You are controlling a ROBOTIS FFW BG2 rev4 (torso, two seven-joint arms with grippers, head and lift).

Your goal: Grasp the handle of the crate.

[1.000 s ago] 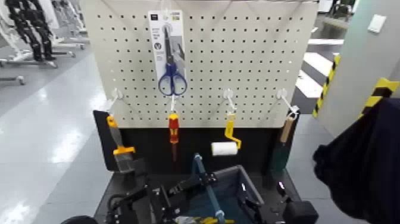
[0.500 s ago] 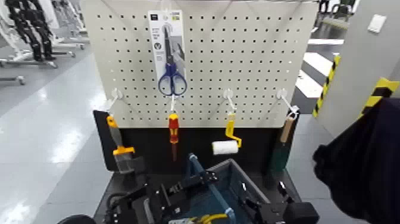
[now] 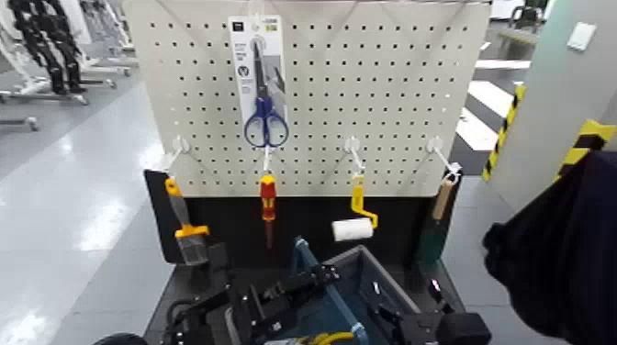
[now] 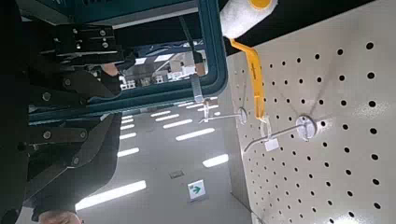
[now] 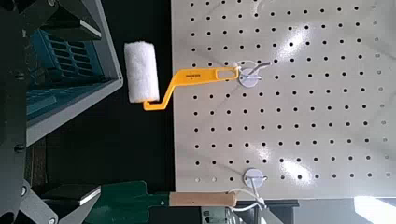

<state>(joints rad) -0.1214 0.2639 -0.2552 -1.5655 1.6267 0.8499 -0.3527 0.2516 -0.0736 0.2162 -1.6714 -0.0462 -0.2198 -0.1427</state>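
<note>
The blue-grey crate (image 3: 384, 283) sits at the bottom centre of the head view, below the pegboard. Its slim teal handle (image 3: 312, 268) stands raised over it. My left gripper (image 3: 310, 275) reaches in from the left and is shut on the handle. In the left wrist view the teal handle bar (image 4: 140, 101) runs between the black fingers (image 4: 86, 84). My right gripper (image 3: 420, 317) waits low beside the crate's right side, open and empty. The right wrist view shows the crate's lattice wall (image 5: 58, 58).
The pegboard (image 3: 395, 92) holds blue scissors (image 3: 265, 119), an orange-handled scraper (image 3: 184, 225), a red-and-yellow screwdriver (image 3: 267, 204), a white paint roller (image 3: 353, 229) with a yellow handle just above the crate, and a green trowel. A dark shape (image 3: 560, 257) fills the right.
The crate and its handle have risen and shifted slightly with my left gripper on the handle. The paint roller has swung a little to the right.
</note>
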